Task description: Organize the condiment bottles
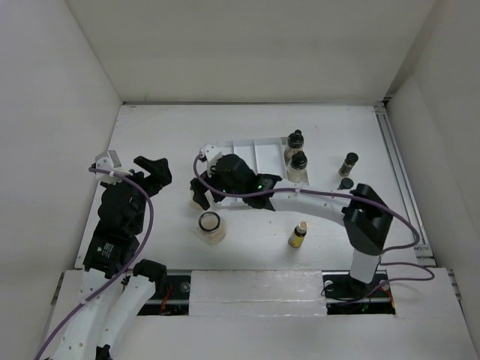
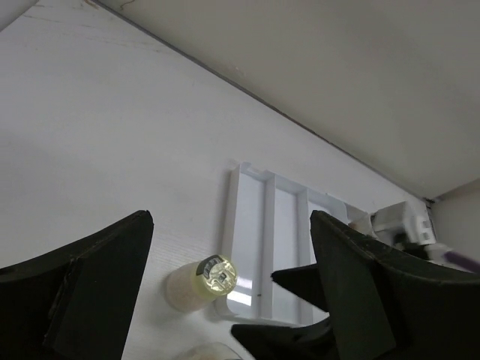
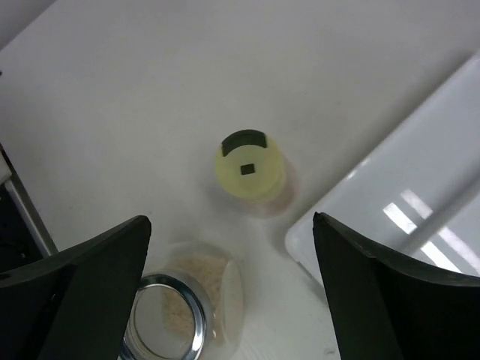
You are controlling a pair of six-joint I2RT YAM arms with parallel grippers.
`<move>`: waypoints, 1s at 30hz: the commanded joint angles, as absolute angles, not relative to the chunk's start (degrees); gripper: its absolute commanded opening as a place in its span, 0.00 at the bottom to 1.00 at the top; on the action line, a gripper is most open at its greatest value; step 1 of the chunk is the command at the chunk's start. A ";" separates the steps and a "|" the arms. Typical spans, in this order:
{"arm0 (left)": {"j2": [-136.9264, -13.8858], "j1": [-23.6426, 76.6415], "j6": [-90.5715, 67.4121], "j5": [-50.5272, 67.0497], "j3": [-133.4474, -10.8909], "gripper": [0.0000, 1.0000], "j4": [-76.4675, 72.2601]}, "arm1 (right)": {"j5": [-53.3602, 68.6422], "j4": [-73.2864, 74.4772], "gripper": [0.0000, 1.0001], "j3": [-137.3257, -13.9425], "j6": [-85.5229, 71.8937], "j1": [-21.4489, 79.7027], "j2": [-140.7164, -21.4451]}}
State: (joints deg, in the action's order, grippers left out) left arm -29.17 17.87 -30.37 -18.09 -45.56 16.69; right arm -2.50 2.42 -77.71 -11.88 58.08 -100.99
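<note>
Your right fingers (image 3: pixel 75 285) and left fingers (image 2: pixel 82 285) gaped wide, empty, the yellow-capped bottle (image 3: pixel 250 171) upright mid-frame beside the tray (image 3: pixel 405 217) corner, so you probably needed to centre on it before closing.

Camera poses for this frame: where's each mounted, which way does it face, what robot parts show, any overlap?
Top external: above, behind the bases, looking down at the table; both arms, left gripper and right gripper show.
Left wrist: on the left arm, facing across the table to the tray and yellow-capped bottle; its own open fingers.
Right wrist: facing down on that bottle; its own open fingers.
Shared: both wrist views catch that bottle beside the tray.
</note>
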 commanded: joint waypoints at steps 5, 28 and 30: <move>-28.83 17.58 -31.55 -21.45 -47.46 0.87 16.00 | -0.44 1.76 0.97 -87.79 -10.02 58.80 -110.38; -28.30 17.58 -29.97 -16.53 -46.93 0.87 14.33 | -14.50 -11.60 0.40 -87.28 -17.13 52.23 -105.91; -28.30 17.58 -29.45 -16.52 -46.93 0.87 14.33 | -13.89 -11.60 0.40 -87.97 -17.14 50.37 -106.69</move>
